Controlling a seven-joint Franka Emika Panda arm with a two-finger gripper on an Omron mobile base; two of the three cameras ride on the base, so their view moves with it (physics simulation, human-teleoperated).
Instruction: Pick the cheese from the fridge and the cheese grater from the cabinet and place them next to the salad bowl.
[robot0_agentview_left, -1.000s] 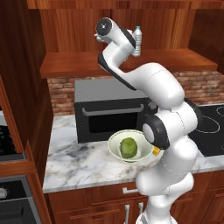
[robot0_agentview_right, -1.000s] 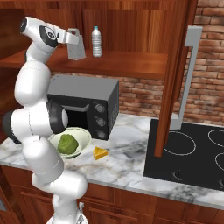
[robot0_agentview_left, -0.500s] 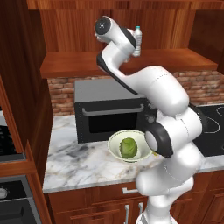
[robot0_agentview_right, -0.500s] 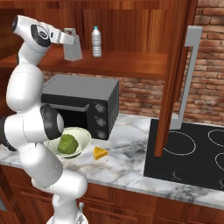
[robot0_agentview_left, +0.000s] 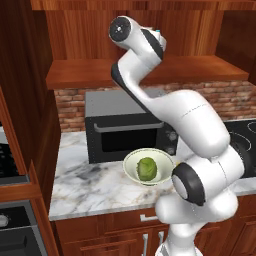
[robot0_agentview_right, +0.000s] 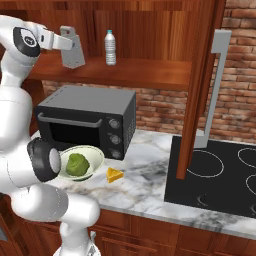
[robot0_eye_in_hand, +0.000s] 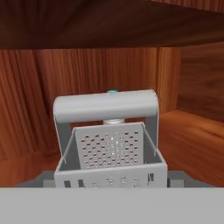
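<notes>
My gripper (robot0_agentview_right: 64, 45) is shut on the cheese grater (robot0_agentview_right: 73, 47), a grey metal box grater held off the cabinet shelf (robot0_agentview_right: 145, 70), left of the water bottle. The hand view has the grater (robot0_eye_in_hand: 109, 153) right at my gripper (robot0_eye_in_hand: 109, 178), handle on top. The salad bowl (robot0_agentview_right: 92, 156), pale and holding a lettuce ball, rests on the marble counter before the toaster oven; it also shows below my arm (robot0_agentview_left: 131, 167). The cheese (robot0_agentview_right: 115, 175), a small yellow wedge, lies just right of the bowl. The fridge is out of view.
A clear water bottle (robot0_agentview_right: 110, 47) stands on the shelf, its cap peeking over the grater handle (robot0_eye_in_hand: 113, 92). A dark toaster oven (robot0_agentview_right: 85, 122) sits under the shelf. An open wooden cabinet door with a silver handle (robot0_agentview_right: 215, 90) hangs over the black cooktop (robot0_agentview_right: 220, 175).
My hand has swung left in the right base view, carrying the grater away from the water bottle and out toward the shelf's front.
</notes>
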